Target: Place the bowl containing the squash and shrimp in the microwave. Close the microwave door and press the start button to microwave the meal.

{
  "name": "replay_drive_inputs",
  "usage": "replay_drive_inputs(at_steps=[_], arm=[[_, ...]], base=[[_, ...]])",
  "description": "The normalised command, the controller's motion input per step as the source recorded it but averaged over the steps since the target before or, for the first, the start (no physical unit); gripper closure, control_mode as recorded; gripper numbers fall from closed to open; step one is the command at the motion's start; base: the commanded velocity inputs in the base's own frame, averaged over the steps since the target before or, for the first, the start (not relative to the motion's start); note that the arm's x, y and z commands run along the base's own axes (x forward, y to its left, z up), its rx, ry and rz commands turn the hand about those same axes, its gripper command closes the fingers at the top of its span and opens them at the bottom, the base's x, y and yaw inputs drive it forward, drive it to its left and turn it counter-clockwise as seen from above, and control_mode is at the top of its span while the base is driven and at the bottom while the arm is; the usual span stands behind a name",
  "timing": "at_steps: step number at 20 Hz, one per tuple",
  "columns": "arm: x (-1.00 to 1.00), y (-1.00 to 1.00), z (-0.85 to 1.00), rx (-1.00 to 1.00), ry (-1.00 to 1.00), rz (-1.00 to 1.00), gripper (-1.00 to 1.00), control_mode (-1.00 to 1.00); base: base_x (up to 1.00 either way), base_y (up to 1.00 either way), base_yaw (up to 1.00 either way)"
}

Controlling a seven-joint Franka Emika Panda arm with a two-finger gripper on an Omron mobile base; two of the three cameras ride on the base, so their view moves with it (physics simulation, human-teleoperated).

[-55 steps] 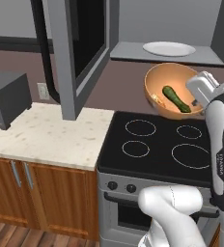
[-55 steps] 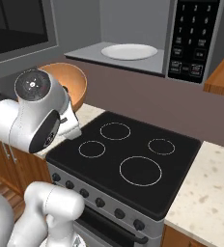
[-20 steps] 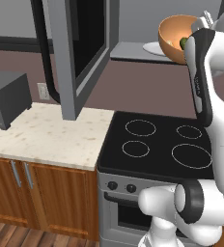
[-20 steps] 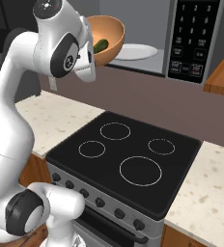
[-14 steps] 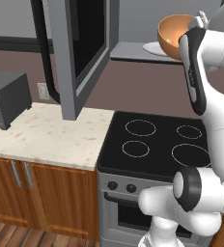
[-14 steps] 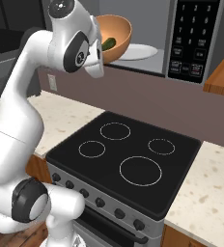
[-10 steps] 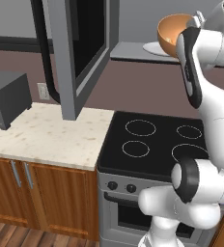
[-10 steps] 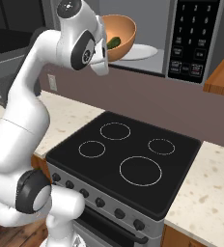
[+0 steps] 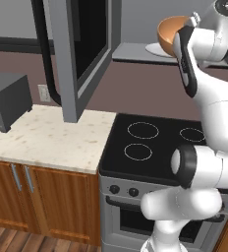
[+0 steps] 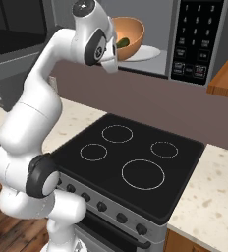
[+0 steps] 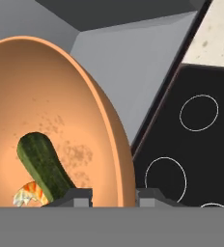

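The gripper (image 11: 114, 195) pinches the rim of the bowl (image 10: 127, 36), holding it aloft at the mouth of the microwave (image 10: 194, 42), just above the white turntable plate (image 10: 146, 53); the squash (image 11: 44, 166) and the shrimp (image 11: 28, 194) lie inside it. The bowl is judged not yet set down, and the microwave door (image 9: 81, 54) stands open, so placing, closing and pressing start remain. Below the microwave sits a black stove (image 10: 130, 162), with a speckled counter (image 9: 47, 140) and a toaster oven (image 9: 5, 101) to the door side.
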Motion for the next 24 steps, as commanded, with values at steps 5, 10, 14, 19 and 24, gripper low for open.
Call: replay_drive_inputs(at_steps=[5,10,14,19,24], arm=[[0.49,-0.09,0.0,0.03,0.04,0.0,1.0,-1.0],[0.52,-0.05,0.0,0.03,0.0,0.0,1.0,-1.0],[0.53,-0.07,-0.06,0.0,0.04,0.0,1.0,-1.0],[0.48,-0.05,-0.1,0.0,0.11,0.0,1.0,-1.0],[0.25,0.0,0.0,0.0,0.1,0.0,-1.0,-1.0]], base=[[0.0,0.0,0.0],[0.0,0.0,0.0],[0.0,0.0,0.0],[0.0,0.0,0.0],[0.0,0.0,0.0]])
